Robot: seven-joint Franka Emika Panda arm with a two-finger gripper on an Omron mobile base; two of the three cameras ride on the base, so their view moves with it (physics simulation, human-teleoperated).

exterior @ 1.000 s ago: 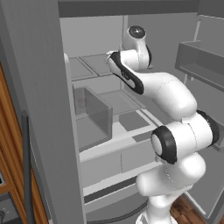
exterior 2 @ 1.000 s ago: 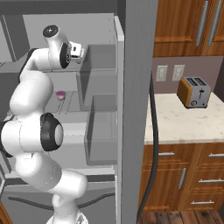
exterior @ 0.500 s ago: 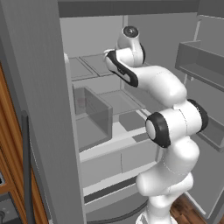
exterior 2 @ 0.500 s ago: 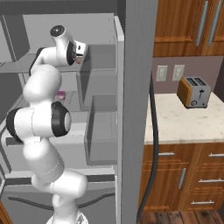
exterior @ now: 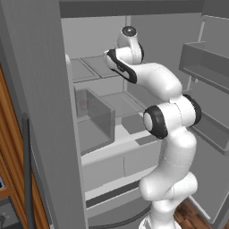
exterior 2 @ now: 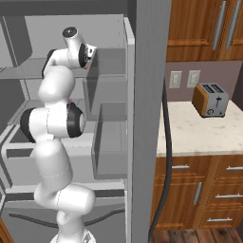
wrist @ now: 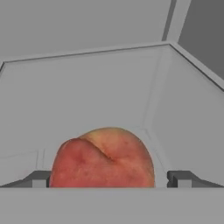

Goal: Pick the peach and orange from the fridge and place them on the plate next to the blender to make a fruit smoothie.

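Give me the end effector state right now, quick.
End effector: open, fingers either side of the peach, not clearly gripping it.

Wooden cabinets [exterior 2: 199,28], pale counter [exterior 2: 199,130], toaster [exterior 2: 210,99]

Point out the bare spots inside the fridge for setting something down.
In the hand view, the fridge floor behind and beside the peach is bare to both walls. Crowded spot: the peach between the end effector tips, which stand apart at its sides.
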